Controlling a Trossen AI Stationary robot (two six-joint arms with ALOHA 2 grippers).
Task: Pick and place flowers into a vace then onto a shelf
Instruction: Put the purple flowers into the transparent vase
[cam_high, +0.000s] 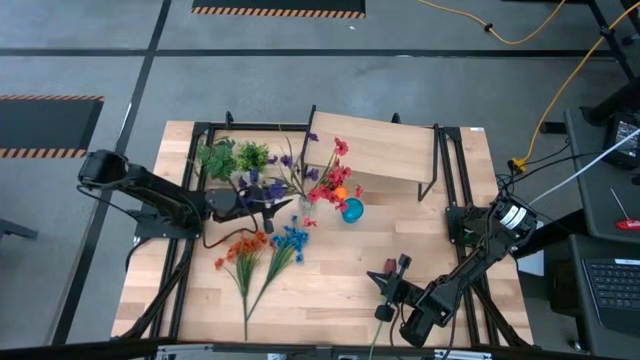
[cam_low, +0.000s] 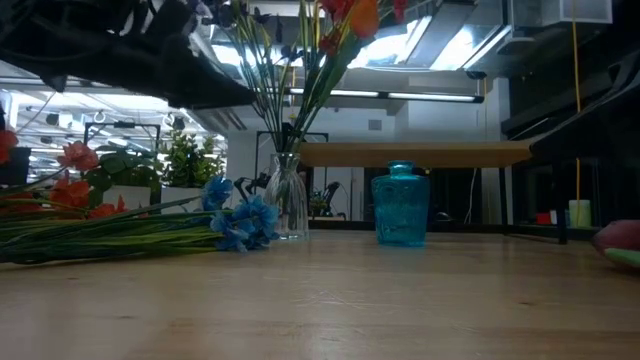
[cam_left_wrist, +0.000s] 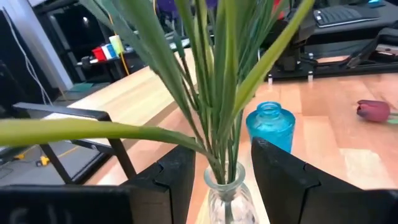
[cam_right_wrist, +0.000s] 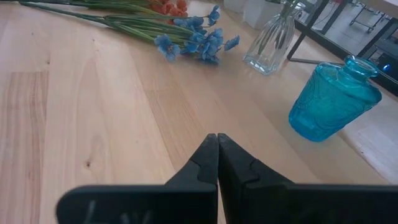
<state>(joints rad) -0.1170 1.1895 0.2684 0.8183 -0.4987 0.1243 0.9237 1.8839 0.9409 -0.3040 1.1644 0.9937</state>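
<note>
A clear glass vase (cam_low: 286, 200) stands on the light-wood counter (cam_high: 330, 270), just beside a small turquoise glass bottle (cam_low: 400, 205); several green-stemmed artificial flowers with purple, red and orange blooms (cam_high: 320, 180) are already stood in it. The left gripper (cam_left_wrist: 214, 177) is placed just short of this vase, higher than its neck; the jaws are partly apart but not around the neck, and the glass is not touched. Two more sprays, one with orange-red blooms (cam_high: 240, 250) and one with blue blooms (cam_high: 291, 242), are left lying on the counter near the vase; a dark red bud (cam_left_wrist: 373, 111) lies well apart, toward the right arm. The right gripper (cam_right_wrist: 217, 155) is held low over bare counter with its jaws fully together, holding nothing.

The filling step seems to be only half done; the raised light-wood shelf on black legs (cam_high: 385, 150) is not yet used. Next, a free hand is probably needed for the lying sprays; a stem should be taken near its middle and guided upright into the narrow neck.
</note>
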